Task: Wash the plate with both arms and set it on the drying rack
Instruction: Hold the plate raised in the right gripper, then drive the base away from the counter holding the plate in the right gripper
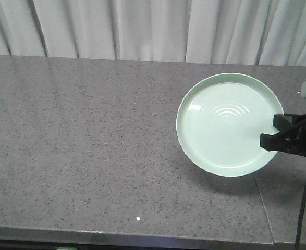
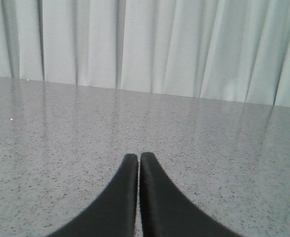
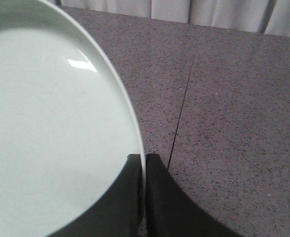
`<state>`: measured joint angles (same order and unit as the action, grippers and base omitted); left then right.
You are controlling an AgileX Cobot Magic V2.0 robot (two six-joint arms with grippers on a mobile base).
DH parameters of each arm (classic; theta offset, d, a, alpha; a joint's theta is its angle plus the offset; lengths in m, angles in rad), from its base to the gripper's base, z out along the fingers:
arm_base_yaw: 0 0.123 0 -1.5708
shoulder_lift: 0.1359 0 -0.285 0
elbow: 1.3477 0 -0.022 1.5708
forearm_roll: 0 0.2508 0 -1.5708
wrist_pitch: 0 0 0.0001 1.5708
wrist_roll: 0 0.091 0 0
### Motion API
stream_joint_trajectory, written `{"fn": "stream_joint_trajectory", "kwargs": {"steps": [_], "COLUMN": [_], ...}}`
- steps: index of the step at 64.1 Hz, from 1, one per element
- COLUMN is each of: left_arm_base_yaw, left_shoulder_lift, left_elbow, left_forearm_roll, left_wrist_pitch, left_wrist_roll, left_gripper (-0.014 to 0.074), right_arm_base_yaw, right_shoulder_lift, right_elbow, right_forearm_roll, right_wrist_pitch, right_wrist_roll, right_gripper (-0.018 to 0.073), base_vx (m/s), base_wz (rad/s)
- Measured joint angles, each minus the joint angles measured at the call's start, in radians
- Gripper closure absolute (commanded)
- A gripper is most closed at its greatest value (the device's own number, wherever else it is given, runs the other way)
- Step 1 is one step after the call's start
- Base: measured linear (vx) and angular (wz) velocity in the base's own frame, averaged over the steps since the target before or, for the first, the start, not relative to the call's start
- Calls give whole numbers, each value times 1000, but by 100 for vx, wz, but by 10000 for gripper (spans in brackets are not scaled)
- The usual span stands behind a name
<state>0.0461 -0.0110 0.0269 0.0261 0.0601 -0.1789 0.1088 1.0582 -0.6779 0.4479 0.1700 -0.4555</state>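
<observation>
Plate (image 1: pixel 223 122) in right end effector (image 3: pixel 144 158) grip

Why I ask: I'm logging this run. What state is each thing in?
plate: held up off the counter, tilted, pinched at its right rim
right claw: shut on the plate's rim
left claw: shut, holding nothing, above the counter

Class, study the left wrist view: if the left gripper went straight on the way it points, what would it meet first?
The way looks free across the countertop; the left gripper would probably reach the curtain first, though depth is unclear.
</observation>
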Motion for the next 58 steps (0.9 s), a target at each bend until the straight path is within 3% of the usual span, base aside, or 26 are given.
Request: {"fn": "stream_joint_trajectory", "kwargs": {"steps": [58], "left_arm_base_yaw": [0], "left_shoulder_lift": [0], "left_elbow": [0], "left_forearm_roll": [0], "left_wrist_pitch": [-2], "left_wrist_roll": [0], "left_gripper": [601], "right_arm_base_yaw": [-1], "right_shoulder_lift": [0], "right_elbow": [0], "right_forearm_roll": [0], "right_wrist_pitch": [0], "right_wrist_roll": [-1], "right_gripper": [568], "base_vx": [-10], "base_wz": [39]}}
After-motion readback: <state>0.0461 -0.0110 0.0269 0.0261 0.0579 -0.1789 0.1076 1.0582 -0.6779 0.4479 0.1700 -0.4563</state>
